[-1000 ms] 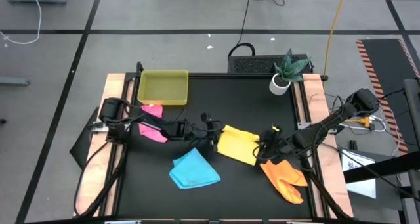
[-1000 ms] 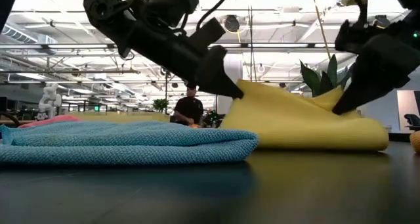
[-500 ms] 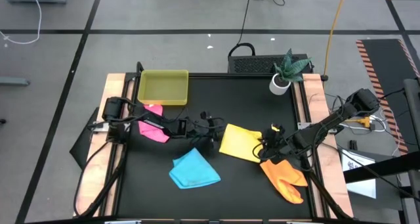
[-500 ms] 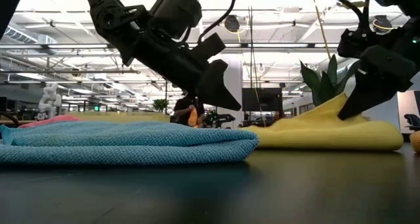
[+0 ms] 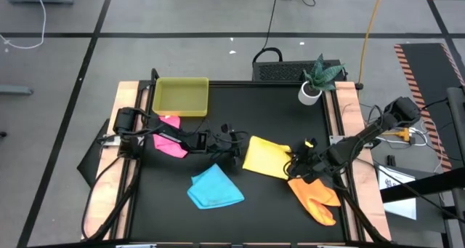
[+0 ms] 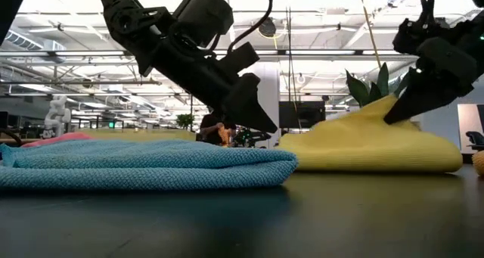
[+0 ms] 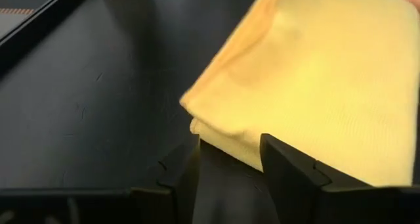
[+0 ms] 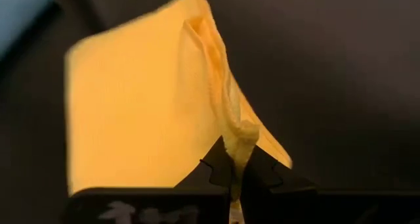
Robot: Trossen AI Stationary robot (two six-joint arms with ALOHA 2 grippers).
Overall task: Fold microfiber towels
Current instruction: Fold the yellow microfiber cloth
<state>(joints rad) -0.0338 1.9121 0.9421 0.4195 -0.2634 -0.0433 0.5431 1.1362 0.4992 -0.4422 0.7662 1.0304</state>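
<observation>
Yellow microfiber fills the space just ahead of the left end effector [image 7: 230,159], whose two dark fingers stand apart with bare black surface [image 5: 240,110] between them, the folded edge of the yellow towel [image 5: 266,158] lying just beyond their tips, close but not gripped. On the towel's opposite side the right end effector [image 8: 237,163] has its fingers pressed together on a pinched-up corner of the same yellow towel, lifting that corner into a low peak while the rest lies flat and doubled over. Just beside the right end effector, on its near side, the orange towel [image 5: 314,194] lies crumpled at the surface's edge. In front of the left end effector's arm the sky blue towel [image 5: 213,188] rests folded, a little apart from the yellow one, and behind that arm the pink towel [image 5: 168,137] lies bunched close to the yellow-green plastic tray [image 5: 181,97]. Farthest off, at the back corner on the right arm's side, a small potted plant [image 5: 317,77] stands in a white pot.
</observation>
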